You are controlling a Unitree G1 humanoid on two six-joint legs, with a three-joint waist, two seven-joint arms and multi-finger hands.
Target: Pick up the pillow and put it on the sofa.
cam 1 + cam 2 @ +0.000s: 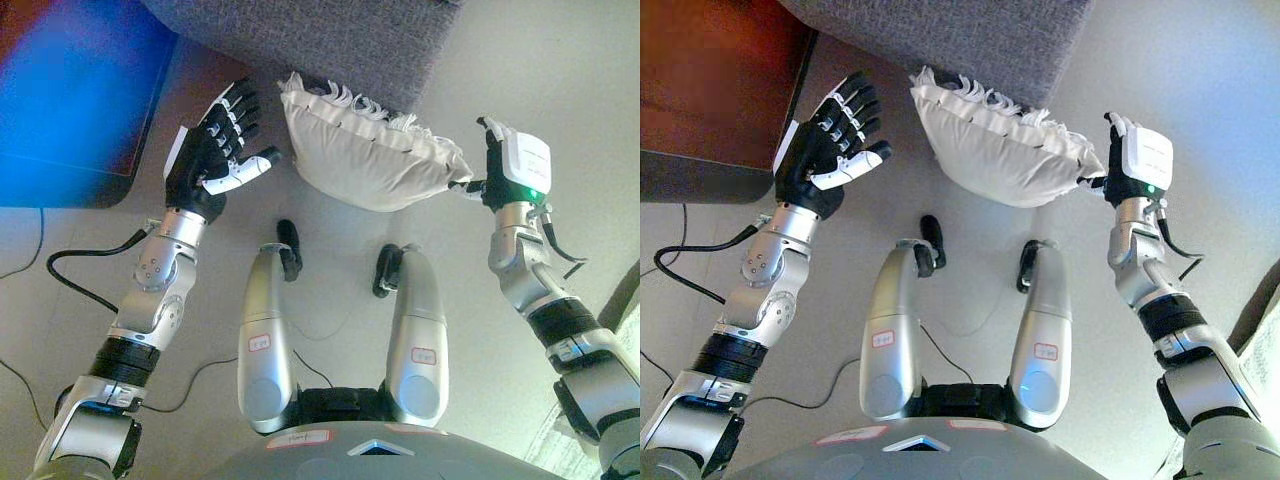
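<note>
A white pillow with a fringed edge lies on the floor, leaning against the base of the grey sofa. My left hand is held up to the left of the pillow, palm facing it and fingers spread straight, a short gap away. My right hand is at the pillow's right corner, seen from its back. Its fingers point up and its thumb reaches toward the corner. Neither hand holds the pillow.
A dark brown piece of furniture stands at the left, close beside my left arm. Pale floor runs to the right of the sofa. A light textured edge shows at the lower right.
</note>
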